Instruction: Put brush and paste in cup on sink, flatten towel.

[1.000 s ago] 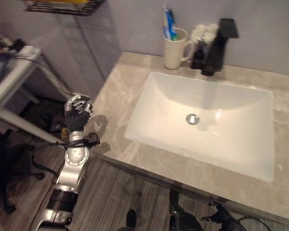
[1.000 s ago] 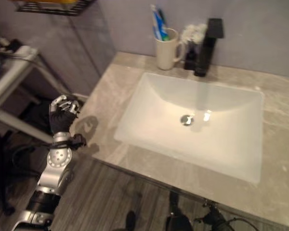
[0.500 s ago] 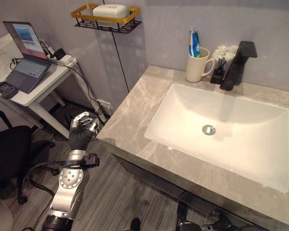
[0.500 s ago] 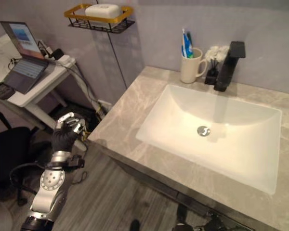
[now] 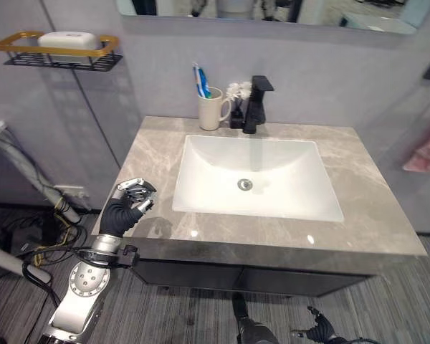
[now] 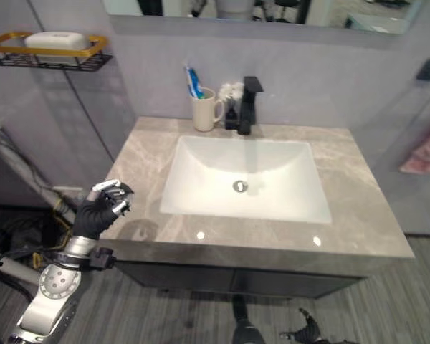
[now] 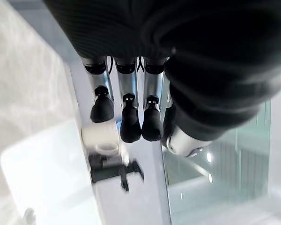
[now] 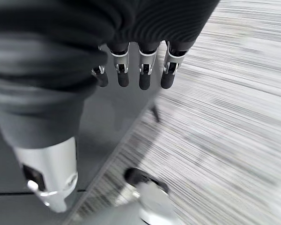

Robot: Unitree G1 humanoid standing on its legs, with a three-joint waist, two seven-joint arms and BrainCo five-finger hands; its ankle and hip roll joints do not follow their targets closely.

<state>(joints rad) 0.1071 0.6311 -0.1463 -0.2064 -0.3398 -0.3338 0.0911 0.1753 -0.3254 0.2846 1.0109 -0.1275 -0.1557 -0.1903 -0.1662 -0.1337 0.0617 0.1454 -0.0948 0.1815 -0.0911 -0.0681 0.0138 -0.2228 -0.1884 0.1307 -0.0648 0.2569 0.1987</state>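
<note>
- A grey marbled counter (image 5: 358,165) carries a white rectangular sink (image 5: 201,168) with a round drain (image 5: 245,185) in its basin.
- A black faucet (image 5: 256,104) stands at the back edge of the sink, against a grey wall, with a mirror (image 5: 272,11) above it.
- On the wall at the robot's left hangs a black and gold wire shelf (image 5: 57,59) with a white soap bar (image 5: 64,39) in it.
- At the far right, a pink towel (image 5: 426,152) hangs beside the counter; its folds are too small to judge.
- The floor (image 5: 172,315) is grey wood-grain plank.
- The cream cup (image 5: 211,111) stands on the counter at the sink's back left corner, just beside the faucet.
- A blue and white brush and paste (image 5: 201,80) stand upright in the cup, leaning slightly left.
- The left hand (image 5: 122,208) hangs off the counter's front left corner, fingers curled, holding nothing.
- The right hand (image 8: 131,70) hangs low over the floor, fingers relaxed and empty.
</note>
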